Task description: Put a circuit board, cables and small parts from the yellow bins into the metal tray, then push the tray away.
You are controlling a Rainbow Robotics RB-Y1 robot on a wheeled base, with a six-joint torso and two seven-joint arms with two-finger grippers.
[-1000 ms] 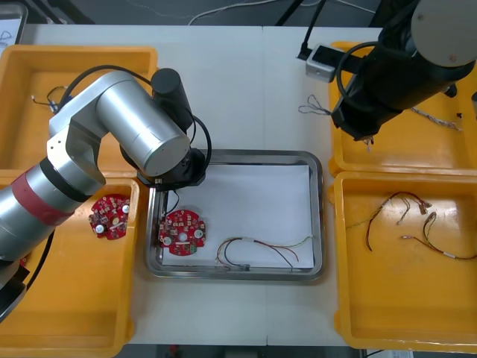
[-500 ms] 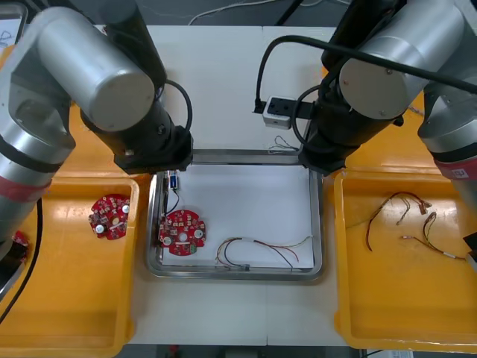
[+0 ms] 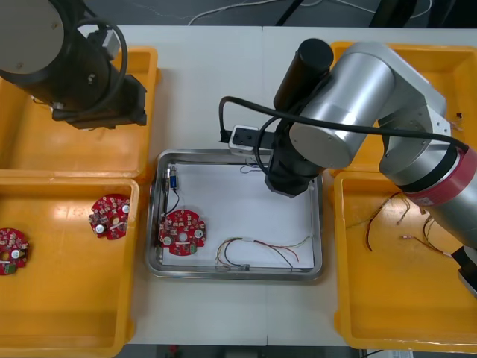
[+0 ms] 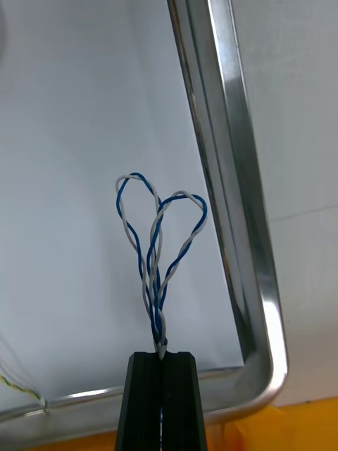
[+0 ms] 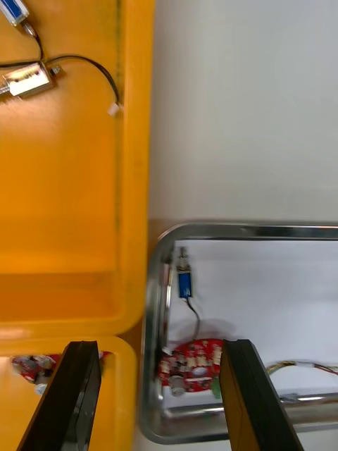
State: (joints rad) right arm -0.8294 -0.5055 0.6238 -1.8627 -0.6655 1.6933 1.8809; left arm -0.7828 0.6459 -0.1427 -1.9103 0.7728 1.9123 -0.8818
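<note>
Right pincer (image 4: 162,352) pinching blue-white cable (image 4: 158,232) has swung over the tray (image 3: 317,216), drop likely next; left pincer (image 5: 160,345), spread, has pulled off the tray.

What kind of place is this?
Probably an electronics assembly bench: yellow bins of circuit boards and cables flank a metal tray; the right gripper holds a twisted cable, the left gripper is open.
</note>
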